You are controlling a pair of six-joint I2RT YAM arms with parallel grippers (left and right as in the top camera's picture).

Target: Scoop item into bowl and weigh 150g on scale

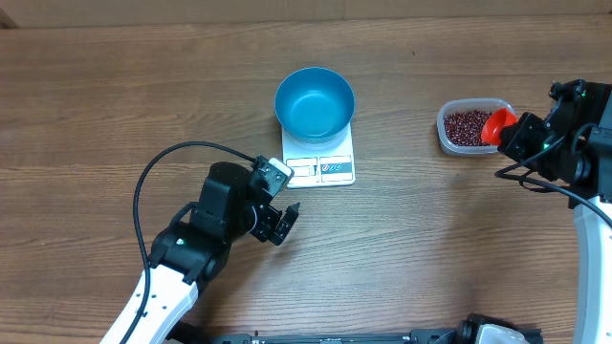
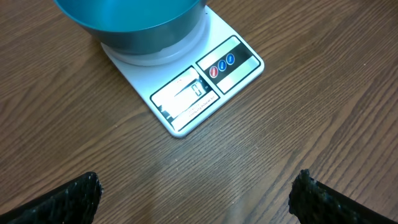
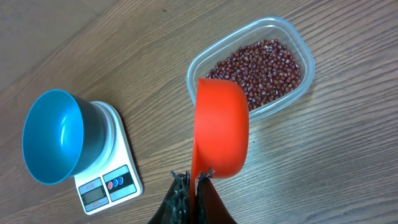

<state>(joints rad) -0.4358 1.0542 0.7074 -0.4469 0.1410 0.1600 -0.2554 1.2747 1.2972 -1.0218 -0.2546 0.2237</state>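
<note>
Overhead, we take the scale as our mark. It lies flat on the wooden desk, its display edge turned toward the robot. The blue bowl stands upright on the scale's far part and overhangs its far edge, while the display and label panels stay uncovered.

The beans that we can see lie in a clear tub, well to the right of the scale and apart from it. An orange-red scoop sits at the side of the tub farthest from the scale, overlapping its rim. In the right wrist view the right jaws are clenched on the scoop's handle, and the cup is tipped on its side, so we see its outer wall – whether it holds any beans we cannot tell.

The left arm is on the near left of the scale, close to its display corner but not touching it. A black cable loops out on the side away from the scale. In the left wrist view the left jaws are released and spread wide – the two dark fingertips sit at the lower corners, with bare desk between them and the scale just beyond.
</note>
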